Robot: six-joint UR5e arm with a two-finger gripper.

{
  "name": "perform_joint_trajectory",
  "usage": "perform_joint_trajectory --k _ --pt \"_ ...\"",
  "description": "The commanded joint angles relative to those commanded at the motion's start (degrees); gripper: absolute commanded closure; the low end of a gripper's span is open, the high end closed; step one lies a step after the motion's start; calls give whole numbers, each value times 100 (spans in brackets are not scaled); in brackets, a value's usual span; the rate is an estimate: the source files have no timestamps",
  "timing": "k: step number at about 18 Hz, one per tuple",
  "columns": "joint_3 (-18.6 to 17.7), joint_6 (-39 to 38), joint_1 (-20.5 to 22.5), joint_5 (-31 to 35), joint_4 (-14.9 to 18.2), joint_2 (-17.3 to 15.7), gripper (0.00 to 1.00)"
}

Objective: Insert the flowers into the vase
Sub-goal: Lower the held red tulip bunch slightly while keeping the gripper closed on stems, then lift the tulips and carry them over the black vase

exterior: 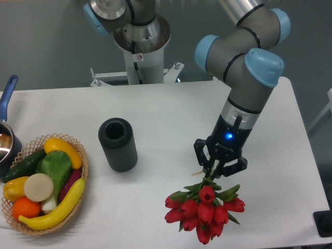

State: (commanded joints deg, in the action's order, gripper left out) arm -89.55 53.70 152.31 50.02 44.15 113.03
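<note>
A bunch of red tulips with green leaves, the flowers, hangs at the lower right of the table, heads pointing toward the front edge. My gripper is shut on the bound stems just above the leaves. The vase, a dark grey ribbed cylinder with an open round mouth, stands upright to the left of the gripper, well apart from the bunch. The stem ends stick out to the left of the fingers.
A woven basket of vegetables and fruit sits at the front left. A pot with a blue handle is at the left edge. The arm's base column rises behind the table. A dark object sits at the right edge.
</note>
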Motion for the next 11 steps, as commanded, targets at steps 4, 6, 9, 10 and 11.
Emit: perform_joint_trajectory --k 4,6,9,10,11 --pt "8 -114 35 -368 -64 -70 92" --pt "8 -175 35 -728 -64 -105 92" --pt "-27 -185 62 -1466 -64 -324 93" --pt "-36 -193 70 -1634 -64 -412 93" --pt "-71 -193 62 -1783 -64 -509 93"
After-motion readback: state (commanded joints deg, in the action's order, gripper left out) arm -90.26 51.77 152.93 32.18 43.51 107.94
